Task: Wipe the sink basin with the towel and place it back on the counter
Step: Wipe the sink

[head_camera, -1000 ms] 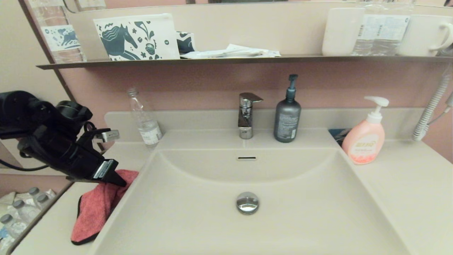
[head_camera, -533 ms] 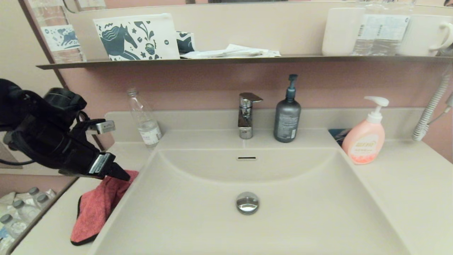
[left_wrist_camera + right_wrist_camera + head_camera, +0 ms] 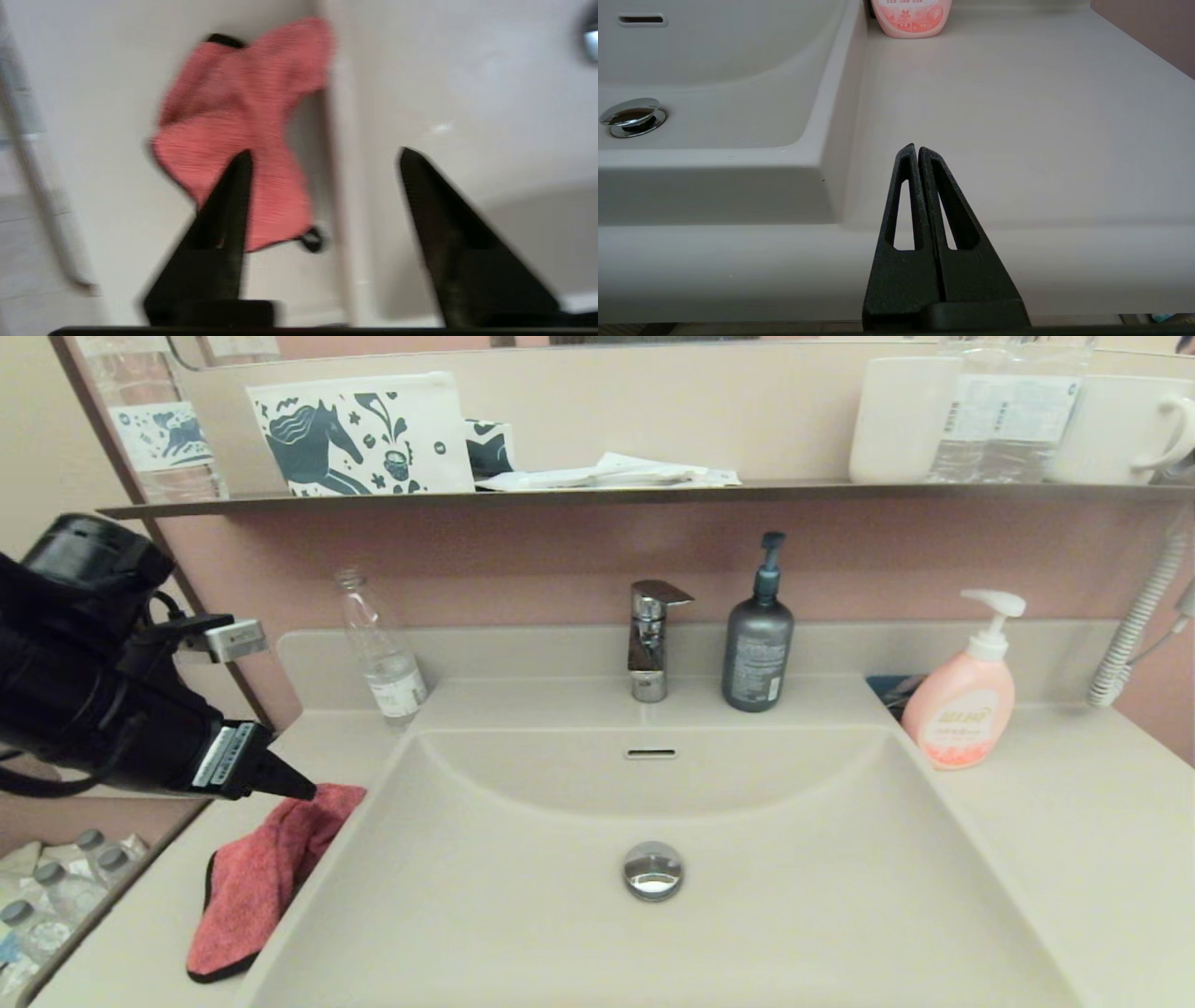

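Observation:
The coral-pink towel (image 3: 257, 882) with black trim lies crumpled on the counter (image 3: 140, 943) at the left rim of the sink basin (image 3: 747, 915), one corner at the basin's edge. In the left wrist view the towel (image 3: 243, 107) lies flat below the fingers, apart from them. My left gripper (image 3: 299, 791) hangs above the towel's far end, open and empty, its black fingers (image 3: 224, 210) spread wide. The right gripper (image 3: 917, 149) is shut and empty, held low before the counter (image 3: 1017, 116) right of the basin. A chrome drain plug (image 3: 653, 870) sits in the basin floor.
A clear plastic bottle (image 3: 381, 653), the chrome faucet (image 3: 651, 639), a grey pump bottle (image 3: 758, 635) and a pink soap dispenser (image 3: 964, 695) stand along the back. A shelf (image 3: 597, 493) above holds a pouch and cups. A coiled cord (image 3: 1134, 635) hangs at the right.
My left arm has lifted and drawn back to the left, away from the towel. The towel stays on the counter. The right arm has not moved.

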You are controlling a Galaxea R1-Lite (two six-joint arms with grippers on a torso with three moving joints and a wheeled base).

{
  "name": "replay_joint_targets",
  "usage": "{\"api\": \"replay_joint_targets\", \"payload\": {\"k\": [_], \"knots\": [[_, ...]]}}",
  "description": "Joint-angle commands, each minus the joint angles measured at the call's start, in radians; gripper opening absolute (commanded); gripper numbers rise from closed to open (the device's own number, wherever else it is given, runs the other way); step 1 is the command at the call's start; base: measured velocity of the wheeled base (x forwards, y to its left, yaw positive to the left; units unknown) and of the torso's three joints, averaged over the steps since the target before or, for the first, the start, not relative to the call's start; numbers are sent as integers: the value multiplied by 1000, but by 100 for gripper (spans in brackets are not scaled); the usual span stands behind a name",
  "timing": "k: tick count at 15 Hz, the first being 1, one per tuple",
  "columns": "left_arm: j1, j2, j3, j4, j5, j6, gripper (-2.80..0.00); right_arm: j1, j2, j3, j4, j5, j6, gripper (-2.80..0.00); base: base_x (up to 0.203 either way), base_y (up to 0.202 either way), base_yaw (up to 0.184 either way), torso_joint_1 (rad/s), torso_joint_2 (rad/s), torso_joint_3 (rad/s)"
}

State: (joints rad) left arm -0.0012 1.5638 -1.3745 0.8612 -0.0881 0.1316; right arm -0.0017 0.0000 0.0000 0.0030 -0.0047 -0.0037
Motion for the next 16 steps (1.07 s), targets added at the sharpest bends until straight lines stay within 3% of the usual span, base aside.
{"api": "replay_joint_targets", "payload": {"k": [1,4,6,9,11,12,13,14,16], "knots": [[-34,-61,11,2,-44,-61,-280,0,2,0,0,0,-1,-280,0,0,0,0,0,0],[-143,-102,11,-2,-81,-185,-280,0,2,0,0,0,0,-280,0,0,0,0,0,0],[-242,-143,7,-15,-54,-245,-280,0,2,0,0,0,-1,-280,0,0,0,0,0,0],[-421,-207,9,-50,19,-395,-280,0,2,0,0,0,-1,-280,0,0,0,0,0,0],[-584,-234,14,-56,113,-510,-280,0,2,0,0,0,-1,-280,0,0,0,0,0,0],[-660,-246,20,-57,193,-568,-280,0,2,0,0,0,0,-280,0,0,0,0,0,0],[-712,-257,38,-60,326,-613,-280,0,2,0,0,0,-1,-280,0,0,0,0,0,0],[-720,-265,71,-73,435,-637,-280,0,2,0,0,0,0,-280,0,0,0,0,0,0],[-655,-306,122,-104,526,-648,-280,0,2,0,0,0,-1,-280,0,0,0,0,0,0]]}}
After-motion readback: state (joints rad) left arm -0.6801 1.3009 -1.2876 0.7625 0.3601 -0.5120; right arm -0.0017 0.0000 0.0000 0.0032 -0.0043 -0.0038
